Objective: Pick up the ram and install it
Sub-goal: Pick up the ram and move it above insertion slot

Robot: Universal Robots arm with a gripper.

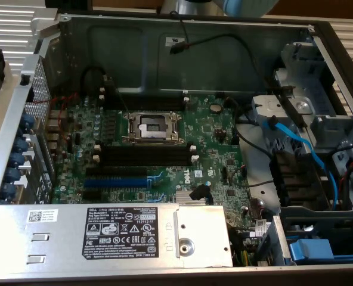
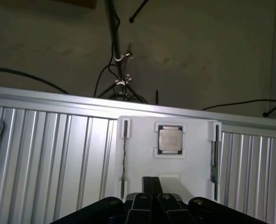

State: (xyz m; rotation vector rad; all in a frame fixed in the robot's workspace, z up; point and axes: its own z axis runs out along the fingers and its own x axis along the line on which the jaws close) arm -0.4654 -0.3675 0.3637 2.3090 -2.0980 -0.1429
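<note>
Ram (image 2: 214, 161): I take it to be the dark strip standing on edge in one slit of the white holder (image 2: 142, 154), not yet picked up. My gripper (image 2: 152, 185) hangs just short of the holder, its fingers (image 2: 140, 205) closed together on nothing. A square chip (image 2: 170, 140) lies at the holder's middle, between the two slits. The other slit shows a thinner dark line I cannot identify.

The risk I see is that the strip offers only a thin edge, so an off-centre pinch could tilt it, drop it, or nudge the chip. In the exterior view the black slots (image 1: 144, 155) lie just near of the socket (image 1: 152, 125), and a cable (image 1: 114, 89) close by could snag.

The holder rests on pale ribbed metal (image 2: 54, 158). Beyond is a dim room with a stand (image 2: 115, 51) and trailing wires.
</note>
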